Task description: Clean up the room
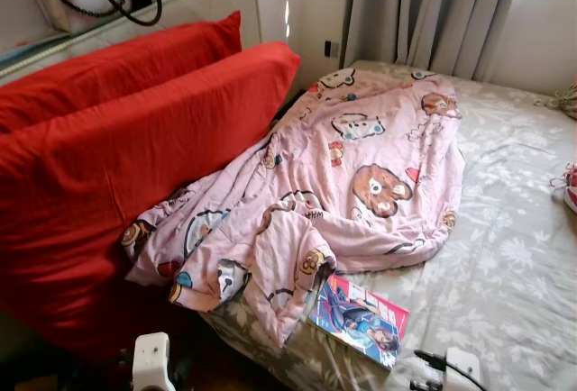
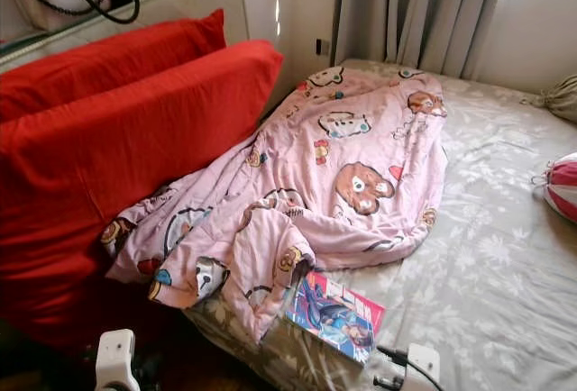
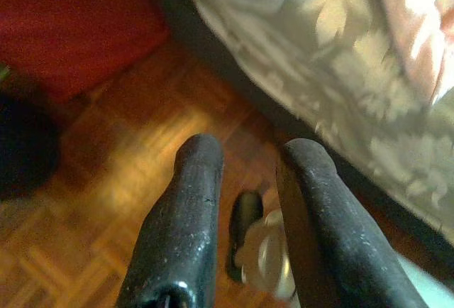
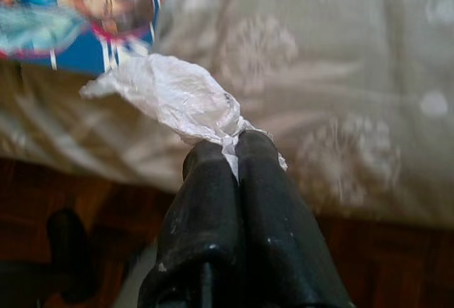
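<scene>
Right hand [image 4: 237, 153] pinches crumpled plastic [image 4: 174, 95] above the floral bed [image 1: 505, 256] — left hand [image 3: 248, 180] gapes over parquet [image 3: 92, 201].

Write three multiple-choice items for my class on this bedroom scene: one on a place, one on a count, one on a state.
1. Where is the magazine?
A. on the floor
B. on the bed, beside the pink blanket
C. on a pillow

2. How many red pillows lean by the bed?
A. two
B. four
C. none

3. What is the right end effector doing?
A. hanging open
B. gripping the magazine
C. pinching a crumpled white wrapper

Answers: 1 B, it lies on the sheet near the blanket's edge. 2 A, two stand stacked. 3 C, the fingers close on the wrapper.
</scene>
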Motion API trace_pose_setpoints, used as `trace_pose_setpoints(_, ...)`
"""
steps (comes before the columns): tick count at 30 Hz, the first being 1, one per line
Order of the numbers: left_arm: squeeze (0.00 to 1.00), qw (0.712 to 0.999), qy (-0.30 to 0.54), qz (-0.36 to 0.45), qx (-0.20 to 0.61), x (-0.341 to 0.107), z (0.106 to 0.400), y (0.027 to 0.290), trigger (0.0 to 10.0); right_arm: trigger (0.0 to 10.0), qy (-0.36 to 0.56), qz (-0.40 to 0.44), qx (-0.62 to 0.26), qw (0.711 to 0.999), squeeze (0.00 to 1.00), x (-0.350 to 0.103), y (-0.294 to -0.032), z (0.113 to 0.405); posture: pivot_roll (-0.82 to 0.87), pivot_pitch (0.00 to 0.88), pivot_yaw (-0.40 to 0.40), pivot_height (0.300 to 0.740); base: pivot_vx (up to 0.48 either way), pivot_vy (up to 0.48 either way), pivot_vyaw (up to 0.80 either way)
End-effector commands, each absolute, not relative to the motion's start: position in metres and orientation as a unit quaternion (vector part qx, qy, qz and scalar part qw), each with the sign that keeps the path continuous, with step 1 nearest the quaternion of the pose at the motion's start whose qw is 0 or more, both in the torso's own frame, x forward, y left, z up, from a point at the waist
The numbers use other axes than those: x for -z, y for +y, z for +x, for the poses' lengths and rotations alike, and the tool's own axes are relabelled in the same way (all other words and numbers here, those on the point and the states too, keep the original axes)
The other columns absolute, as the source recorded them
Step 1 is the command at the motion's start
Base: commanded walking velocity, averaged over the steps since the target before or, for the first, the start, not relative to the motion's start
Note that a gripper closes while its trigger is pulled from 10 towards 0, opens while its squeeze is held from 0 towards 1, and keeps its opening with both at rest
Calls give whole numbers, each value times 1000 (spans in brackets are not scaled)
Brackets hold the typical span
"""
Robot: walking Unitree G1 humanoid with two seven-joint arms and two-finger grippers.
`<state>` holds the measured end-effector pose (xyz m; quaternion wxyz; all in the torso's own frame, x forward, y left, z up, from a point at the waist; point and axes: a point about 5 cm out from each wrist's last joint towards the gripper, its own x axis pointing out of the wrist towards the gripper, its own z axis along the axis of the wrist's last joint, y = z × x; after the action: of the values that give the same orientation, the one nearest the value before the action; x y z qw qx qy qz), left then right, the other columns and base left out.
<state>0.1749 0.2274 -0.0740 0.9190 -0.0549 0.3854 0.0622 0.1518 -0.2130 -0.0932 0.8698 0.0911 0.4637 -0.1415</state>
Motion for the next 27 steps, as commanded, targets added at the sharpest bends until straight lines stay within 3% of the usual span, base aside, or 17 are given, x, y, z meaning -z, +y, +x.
trace_pose_setpoints(1,0,914,395,-55,-74,78,168,228,10000,10000,467,99,150,866,0,94,-211,150,96,0,43,740,0,0,0)
trace_pose_setpoints(7,0,916,390,-59,-76,78,169,223,10000,10000,462,77,72,881,0,93,-194,159,117,0,20,740,0,0,254)
trace_pose_setpoints(27,0,913,395,-63,-79,81,167,218,10000,10000,478,61,70,873,0,95,-194,156,115,0,22,740,0,0,800)
